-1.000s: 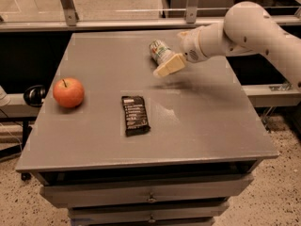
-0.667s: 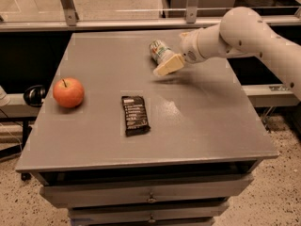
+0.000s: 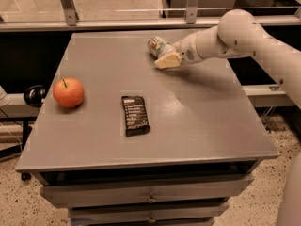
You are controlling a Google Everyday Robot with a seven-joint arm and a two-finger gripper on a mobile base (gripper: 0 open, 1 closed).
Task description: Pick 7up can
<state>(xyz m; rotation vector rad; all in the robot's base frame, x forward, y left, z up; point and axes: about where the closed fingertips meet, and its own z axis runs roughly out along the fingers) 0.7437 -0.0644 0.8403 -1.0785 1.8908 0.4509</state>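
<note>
The 7up can point(image 3: 158, 45) is silvery with green markings and lies tilted on its side at the far middle of the grey table point(image 3: 202, 121). My gripper point(image 3: 162, 54) reaches in from the right on a white arm point(image 3: 235, 34). It is closing on the can, with one cream finger point(image 3: 168, 60) showing just below it; the other finger is hidden behind the can. The can still rests on the tabletop.
A red apple point(image 3: 68, 92) sits near the table's left edge. A black snack wrapper point(image 3: 135, 115) lies front of centre. A metal rail with posts point(image 3: 191, 13) runs behind the table. Drawers point(image 3: 150, 199) are below the front edge.
The gripper has moved slightly down and away from the camera. The apple and wrapper have not moved.
</note>
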